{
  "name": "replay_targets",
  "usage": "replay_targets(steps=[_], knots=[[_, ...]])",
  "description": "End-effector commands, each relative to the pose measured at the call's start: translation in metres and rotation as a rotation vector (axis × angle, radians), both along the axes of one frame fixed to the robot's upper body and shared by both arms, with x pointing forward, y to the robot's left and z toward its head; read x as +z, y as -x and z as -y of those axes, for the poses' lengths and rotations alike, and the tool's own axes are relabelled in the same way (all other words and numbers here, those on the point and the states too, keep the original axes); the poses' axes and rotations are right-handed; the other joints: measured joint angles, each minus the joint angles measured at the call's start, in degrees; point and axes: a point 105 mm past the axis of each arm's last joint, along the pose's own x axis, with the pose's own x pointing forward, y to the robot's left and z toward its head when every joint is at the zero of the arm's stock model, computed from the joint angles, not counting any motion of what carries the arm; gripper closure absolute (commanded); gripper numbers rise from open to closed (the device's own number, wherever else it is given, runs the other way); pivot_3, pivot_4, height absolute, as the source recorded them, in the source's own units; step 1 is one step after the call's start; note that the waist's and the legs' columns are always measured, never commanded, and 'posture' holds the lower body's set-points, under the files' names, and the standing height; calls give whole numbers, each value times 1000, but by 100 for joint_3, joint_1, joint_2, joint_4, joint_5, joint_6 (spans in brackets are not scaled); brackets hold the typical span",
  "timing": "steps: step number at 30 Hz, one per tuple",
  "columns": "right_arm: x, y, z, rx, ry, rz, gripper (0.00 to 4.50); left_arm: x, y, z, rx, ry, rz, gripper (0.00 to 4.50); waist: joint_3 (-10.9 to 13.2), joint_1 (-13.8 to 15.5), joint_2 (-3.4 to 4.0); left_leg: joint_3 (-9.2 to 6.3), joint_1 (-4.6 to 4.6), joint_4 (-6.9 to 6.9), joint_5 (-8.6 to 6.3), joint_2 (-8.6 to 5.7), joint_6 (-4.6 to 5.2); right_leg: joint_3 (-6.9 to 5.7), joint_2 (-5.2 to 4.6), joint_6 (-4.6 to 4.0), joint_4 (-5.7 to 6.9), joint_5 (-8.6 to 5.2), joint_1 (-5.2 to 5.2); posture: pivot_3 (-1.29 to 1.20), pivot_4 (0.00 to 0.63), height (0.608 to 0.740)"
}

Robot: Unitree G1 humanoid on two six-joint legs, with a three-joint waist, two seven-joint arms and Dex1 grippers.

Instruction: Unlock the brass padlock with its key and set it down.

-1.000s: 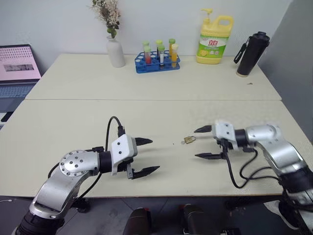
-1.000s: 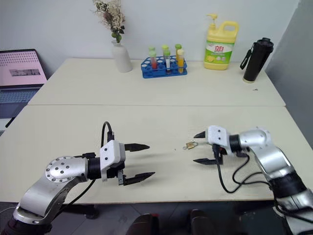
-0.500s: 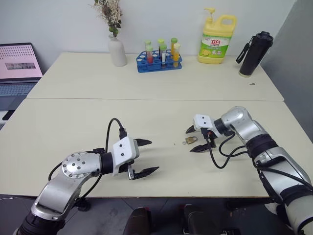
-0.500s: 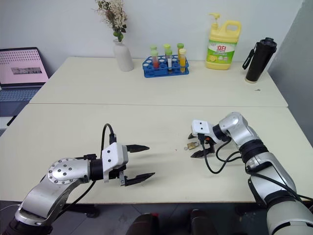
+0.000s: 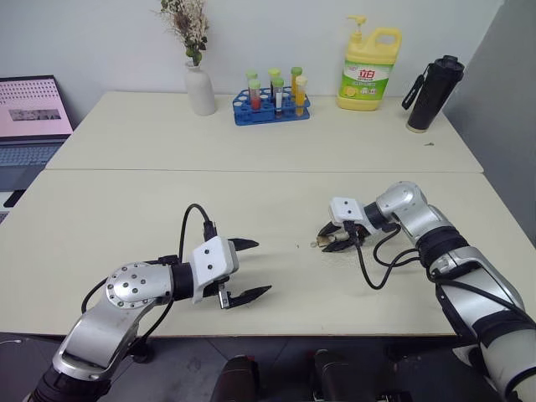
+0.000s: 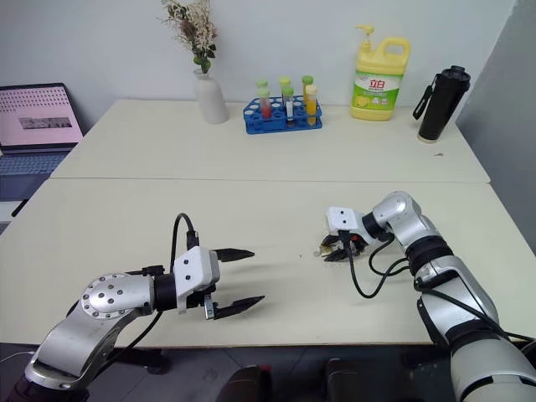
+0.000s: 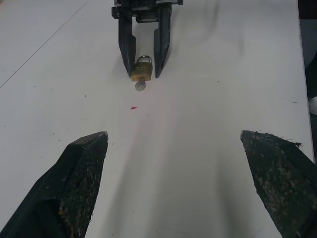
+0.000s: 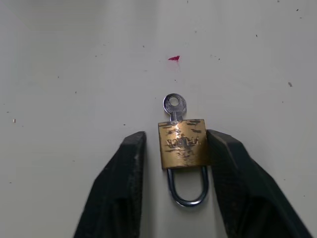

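**Right gripper narrowed around the padlock; grip not yet firm**

Nearest me, short of the padlock, my left gripper (image 5: pixel 239 270) hung with its fingers spread wide, holding nothing. Beyond it the brass padlock (image 8: pixel 182 143) lay flat on the table (image 5: pixel 251 201), the key (image 8: pixel 174 105) seated in its base. A moment before, my right gripper (image 7: pixel 144 75) had stood wide open beside the padlock; now its fingers had drawn in to flank the body. My right wrist view showed one finger touching the brass and a gap on the other side, which the head views could not resolve. I judged the grasp nearly made, the unlocking still ahead. Well past the padlock stood the tube rack (image 5: pixel 270 105) and the soap bottle (image 5: pixel 368 69).
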Motion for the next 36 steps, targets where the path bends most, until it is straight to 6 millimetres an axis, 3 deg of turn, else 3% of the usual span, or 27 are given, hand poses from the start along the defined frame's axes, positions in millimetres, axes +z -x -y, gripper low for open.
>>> replay_targets(steps=[1,3,7,14,17,19,25,32,36], knots=[[-3,1,8,-33,26,33,3561,7,0,6,-32,8,43,0,0,4,0,-1,0,0,0,0,0,0,0,0,0,0,0,0,150,740],[2,3,8,-38,8,58,3561,7,-2,6,-31,12,44,0,0,9,0,-1,-1,0,0,0,0,0,0,0,0,0,0,0,150,740],[37,17,3,-73,-153,230,3561,13,-16,7,20,61,43,0,1,68,1,-11,-15,2,0,-4,0,-2,-1,1,-3,0,-6,0,150,740],[45,60,1,-143,-174,483,3561,34,-32,10,59,167,35,0,1,29,2,-21,-26,-3,-1,-2,-1,-10,1,28,-4,-16,-13,0,150,740],[41,80,-3,-106,-112,698,3561,50,-40,14,56,249,11,0,1,30,1,-19,-25,-2,0,-4,-2,-9,3,31,-3,-18,-12,0,150,740],[41,82,-3,-88,-75,809,3561,55,-41,15,50,269,-7,0,1,18,1,-14,-25,0,0,-8,-2,-7,6,32,-4,-19,-12,0,150,740],[59,78,-1,-259,-195,1066,3561,68,-37,28,-72,266,-77,0,-1,4,-4,-3,-17,2,2,-8,-5,-1,19,37,-2,-17,-11,0,150,740],[86,85,-8,-187,-327,1247,3561,69,-47,39,-144,224,-133,0,0,14,-6,-1,-19,2,2,-11,-5,0,18,36,-6,-17,-10,0,150,740],[98,81,-11,-141,-361,1316,3561,75,-64,45,-128,230,-164,0,0,9,-7,0,-18,3,2,-16,-4,-2,22,36,-5,-17,-11,0,150,740]])
